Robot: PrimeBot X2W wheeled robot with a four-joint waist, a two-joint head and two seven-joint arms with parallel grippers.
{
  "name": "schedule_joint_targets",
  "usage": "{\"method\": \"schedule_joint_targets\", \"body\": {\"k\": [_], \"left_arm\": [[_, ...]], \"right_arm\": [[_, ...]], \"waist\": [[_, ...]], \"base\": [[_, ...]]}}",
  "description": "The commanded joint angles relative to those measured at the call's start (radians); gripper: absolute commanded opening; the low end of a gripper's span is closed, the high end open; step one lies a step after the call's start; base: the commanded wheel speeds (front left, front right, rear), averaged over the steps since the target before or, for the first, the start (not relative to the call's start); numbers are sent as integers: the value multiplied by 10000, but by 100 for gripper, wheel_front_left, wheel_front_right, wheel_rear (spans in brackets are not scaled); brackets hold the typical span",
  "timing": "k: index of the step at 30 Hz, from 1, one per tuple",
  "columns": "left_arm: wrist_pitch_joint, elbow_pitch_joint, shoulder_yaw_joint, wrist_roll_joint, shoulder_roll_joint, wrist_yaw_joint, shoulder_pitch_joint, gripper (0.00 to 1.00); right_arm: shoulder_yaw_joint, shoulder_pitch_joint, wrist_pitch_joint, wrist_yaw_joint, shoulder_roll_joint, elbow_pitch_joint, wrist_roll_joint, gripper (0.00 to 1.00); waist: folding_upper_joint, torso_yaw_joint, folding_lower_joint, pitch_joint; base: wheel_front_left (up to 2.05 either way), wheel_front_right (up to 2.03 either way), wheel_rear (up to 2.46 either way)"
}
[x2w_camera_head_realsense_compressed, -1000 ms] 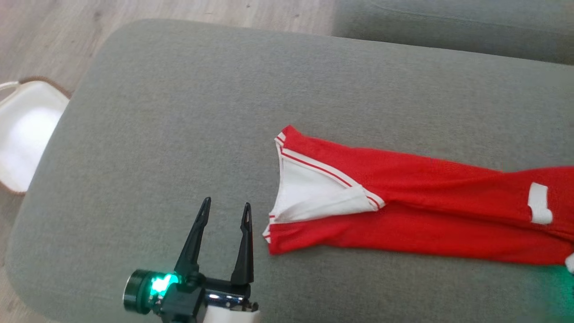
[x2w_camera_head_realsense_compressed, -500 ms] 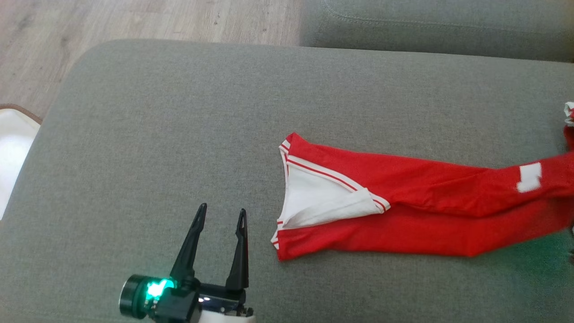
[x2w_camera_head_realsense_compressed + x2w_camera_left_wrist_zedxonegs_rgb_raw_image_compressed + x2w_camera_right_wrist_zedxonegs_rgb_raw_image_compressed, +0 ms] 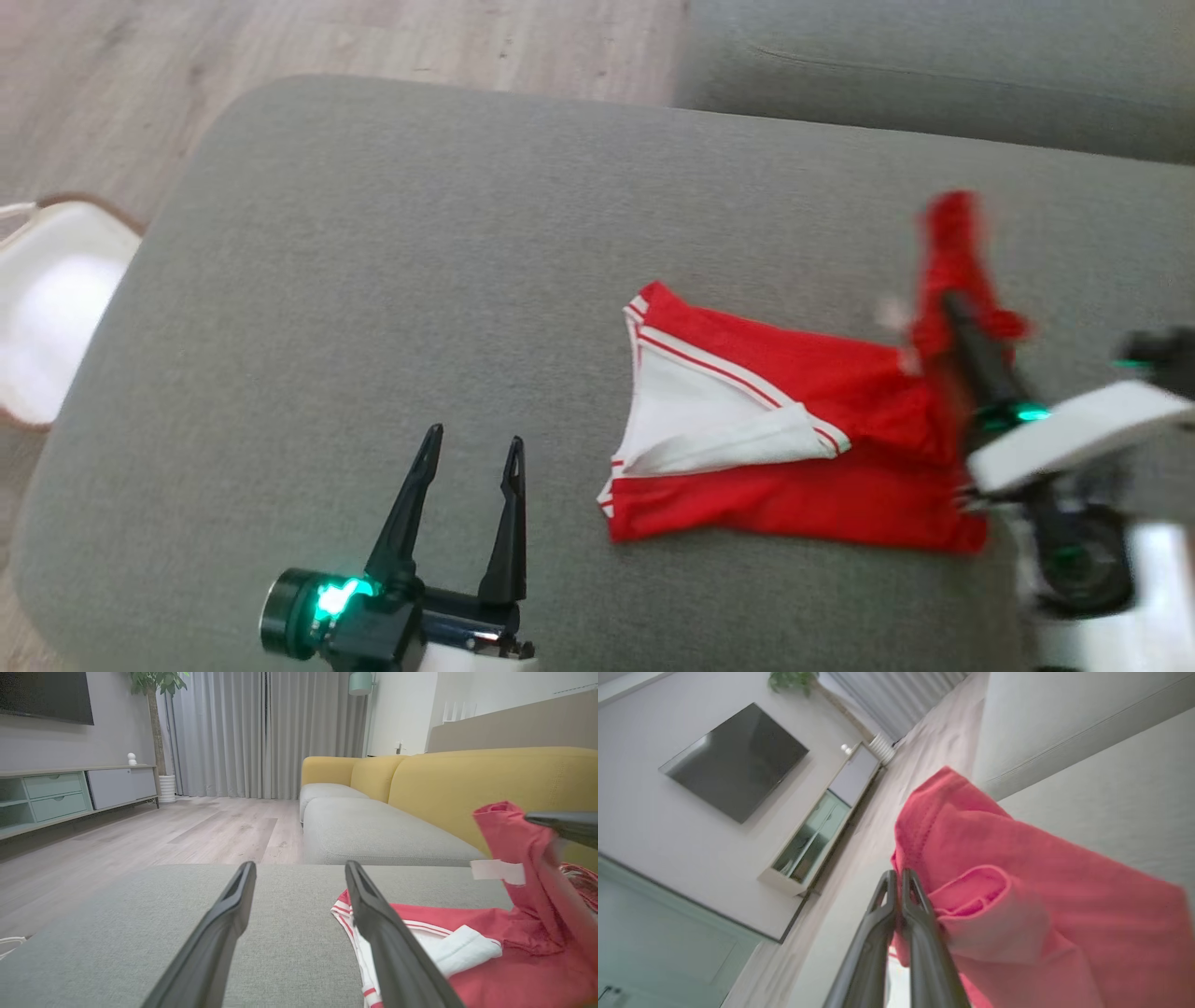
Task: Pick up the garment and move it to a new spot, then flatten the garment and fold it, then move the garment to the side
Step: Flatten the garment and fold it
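On the cushion [image 3: 420,233], the three-o'clock end of the garment [image 3: 794,467], flat a second ago, is now lifted by the right gripper [image 3: 896,877], clenched on it: folding is probably begun. The left gripper [image 3: 471,448] is held spread at seven o'clock.

Red garment [image 3: 794,467], one end lifted

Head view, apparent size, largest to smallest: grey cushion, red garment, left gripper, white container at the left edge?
1. grey cushion
2. red garment
3. left gripper and white container: these look alike. The container is cut off by the frame edge and the gripper is nearer the camera, so they are left unranked.
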Motion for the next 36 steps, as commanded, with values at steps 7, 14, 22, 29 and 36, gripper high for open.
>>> {"method": "schedule_joint_targets", "body": {"k": [7, 14, 22, 29, 36], "left_arm": [[-93, -212, 469, 177, -208, -197, -230, 100], [-93, -173, 454, 217, -281, -310, -326, 100], [-93, -130, 623, 188, -319, -282, -262, 100], [-93, -189, 869, 165, -328, -256, -16, 100], [-93, -154, 1240, -10, -335, -364, 394, 100]], "right_arm": [[2808, -731, -1022, -7, -38, 473, 485, 0], [4698, -1344, -2138, -7, -37, 2219, 1286, 0], [5456, -2117, -3527, -7, -36, 3228, 1975, 100], [4247, -1926, -3719, -7, -98, 3031, 1119, 100], [2231, -496, -3162, -7, -622, 2409, 466, 100]], "waist": [[0, 610, 0, 162], [0, 879, 0, 264], [0, 895, 0, 80], [0, 474, 0, -269], [0, -30, 0, -1019]], "base": [[0, 0, 0], [0, 0, 0], [0, 0, 0], [0, 0, 0], [0, 0, 0]]}}
